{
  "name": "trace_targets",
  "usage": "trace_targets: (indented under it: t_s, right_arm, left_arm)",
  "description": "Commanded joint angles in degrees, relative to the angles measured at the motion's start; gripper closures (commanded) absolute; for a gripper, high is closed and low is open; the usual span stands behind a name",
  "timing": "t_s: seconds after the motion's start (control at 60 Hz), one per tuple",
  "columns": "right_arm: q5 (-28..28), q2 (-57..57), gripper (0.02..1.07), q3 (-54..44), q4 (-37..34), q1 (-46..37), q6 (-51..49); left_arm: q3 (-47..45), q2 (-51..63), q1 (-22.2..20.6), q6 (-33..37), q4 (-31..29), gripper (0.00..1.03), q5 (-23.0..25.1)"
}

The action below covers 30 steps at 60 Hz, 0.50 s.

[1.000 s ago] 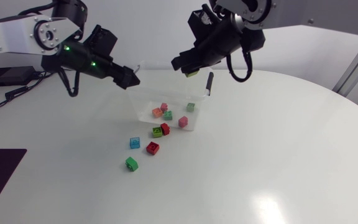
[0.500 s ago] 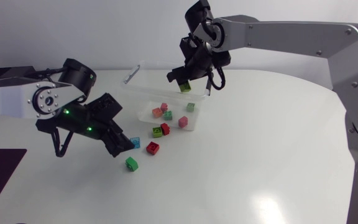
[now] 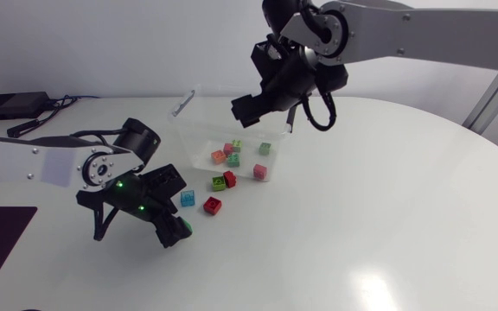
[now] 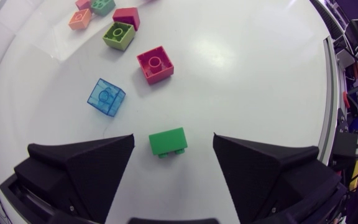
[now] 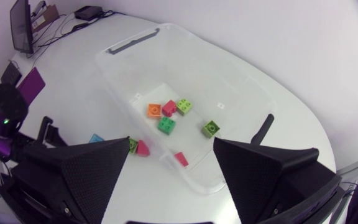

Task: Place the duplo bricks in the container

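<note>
A green brick (image 4: 168,142) lies on the table between the fingers of my open left gripper (image 4: 173,138), touching neither; in the head view that gripper (image 3: 175,231) covers it. Just ahead of it lie a translucent blue brick (image 4: 106,97) and a red brick (image 4: 155,64). A lime brick (image 3: 219,182) and a dark red brick (image 3: 229,178) rest by the near wall of the clear container (image 3: 275,168). Several bricks lie inside, among them an orange one (image 5: 155,110). My right gripper (image 3: 245,107) hangs open and empty above the container's (image 5: 229,81) far side.
The container's dark handle clips stand up at its two ends, one (image 3: 180,105) at the left and one (image 3: 290,117) near my right gripper. White table spreads to the right and front of the bricks.
My right gripper opened and let go of a lime brick, which now lies in the container. My left arm came down from beside the container and set its open fingers around the green brick.
</note>
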Motion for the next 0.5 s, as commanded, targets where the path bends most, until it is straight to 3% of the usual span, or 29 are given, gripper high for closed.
trace_targets:
  t_s: [0.0,0.117,0.217,0.283,0.35,0.483]
  right_arm:
    - [0.2,-4.1,0.07,-5.5,0.3,2.1,0.9]
    - [0.2,-8.0,0.07,-11.3,1.2,4.4,0.9]
    - [0.5,-9.1,0.07,-15.6,2.2,6.5,0.7]
    - [0.5,-9.3,0.07,-18.3,3.4,7.9,0.4]
    - [0.5,-9.1,0.07,-20.1,4.2,9.1,0.2]
    - [0.1,-7.4,0.07,-22.9,6.3,11.1,-0.5]
  left_arm:
    - [-1.6,2.8,-0.3,0.2,1.1,0.18,-0.6]
    - [-1.6,5.6,-0.3,0.1,2.7,0.21,-2.0]
    - [-1.4,7.6,-0.1,0.0,3.3,0.32,-2.0]
    - [-1.2,9.1,-0.1,-0.1,3.6,0.53,-2.0]
    - [-0.7,9.8,0.4,-0.7,4.3,0.85,-2.1]
    - [-0.3,6.1,1.7,-1.0,3.8,0.87,-2.0]
